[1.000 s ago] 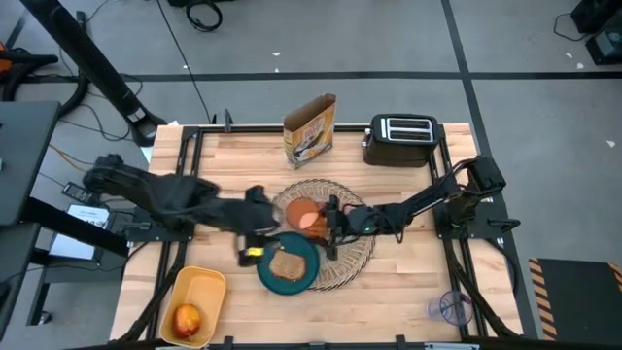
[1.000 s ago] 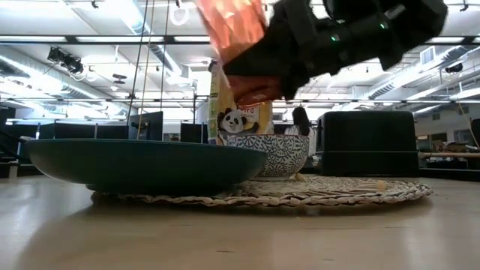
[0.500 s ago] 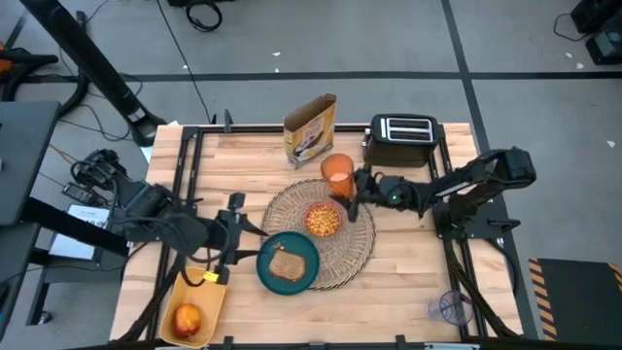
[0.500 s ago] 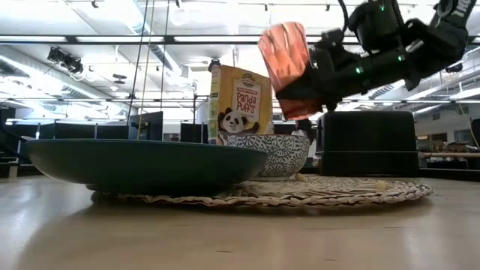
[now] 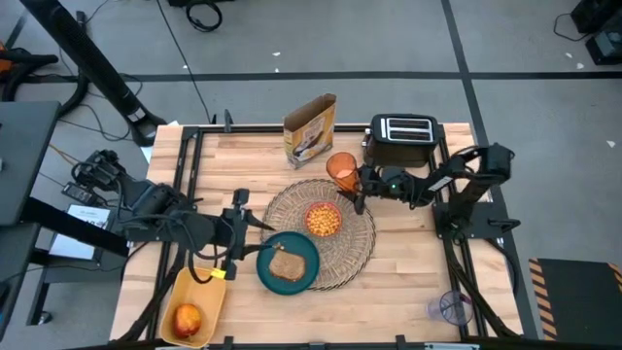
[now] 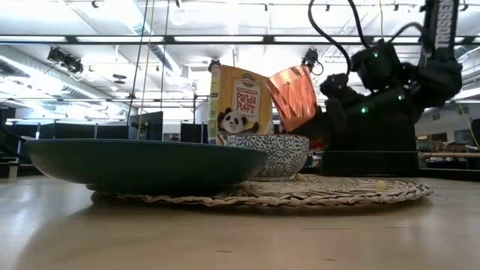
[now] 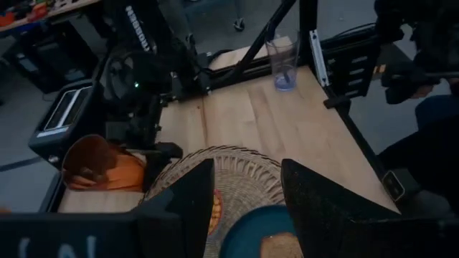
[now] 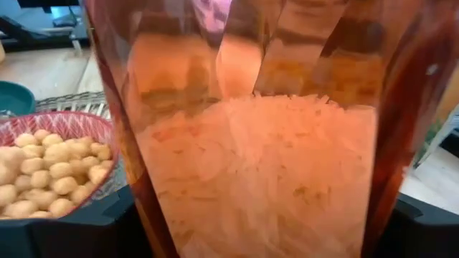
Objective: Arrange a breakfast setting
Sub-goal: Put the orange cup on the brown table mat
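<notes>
Right arm: reaching in from the table's right edge toward the centre, forearm raised and sloping steeply down to the wrist. Right gripper (image 5: 356, 183): fingers clamping the orange translucent cup (image 5: 340, 168), which is tilting and sitting clear of the surface in the low view.

Left arm: raised high along the table's left side. Left gripper (image 5: 236, 243): fingers (image 7: 315, 208) standing spread apart, gripping nothing.

Both arms (image 5: 175, 222) are black, built of slim links with blocky joints, and black cables loop off the right arm (image 6: 390, 79). Small green lights glow on its wrist, and white "TROSSEN" lettering runs down one link. The left fingers (image 7: 323, 208) are flat, dark pads with a speckled, rough face.
</notes>
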{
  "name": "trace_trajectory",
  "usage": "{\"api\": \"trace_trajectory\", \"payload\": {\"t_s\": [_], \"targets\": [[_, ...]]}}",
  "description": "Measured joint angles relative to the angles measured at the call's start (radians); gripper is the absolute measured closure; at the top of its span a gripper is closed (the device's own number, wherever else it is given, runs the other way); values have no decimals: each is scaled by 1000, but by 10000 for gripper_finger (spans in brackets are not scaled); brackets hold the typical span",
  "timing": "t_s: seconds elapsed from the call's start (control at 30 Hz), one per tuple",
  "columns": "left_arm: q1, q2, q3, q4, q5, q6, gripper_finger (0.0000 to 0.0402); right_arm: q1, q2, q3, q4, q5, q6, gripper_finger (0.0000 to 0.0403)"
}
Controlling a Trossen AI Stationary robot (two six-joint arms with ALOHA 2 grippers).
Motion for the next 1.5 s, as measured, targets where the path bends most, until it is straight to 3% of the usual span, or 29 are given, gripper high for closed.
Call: {"api": "trace_trajectory", "payload": {"t_s": [0.4,0.8,0.97,1.2,1.5], "targets": [[10,0,0,-3,1,-6,230,-40,292,-49,463,-108,-5,72],[60,0,0,-2,-3,-13,230,-44,433,19,471,-163,-5,72],[79,0,0,-2,-3,-10,230,-43,429,11,469,-172,-16,70],[90,0,0,-4,-3,-11,230,-42,430,10,458,-176,-18,28],[90,0,0,-16,-3,-16,230,-34,388,-24,423,-177,-14,8]]}}
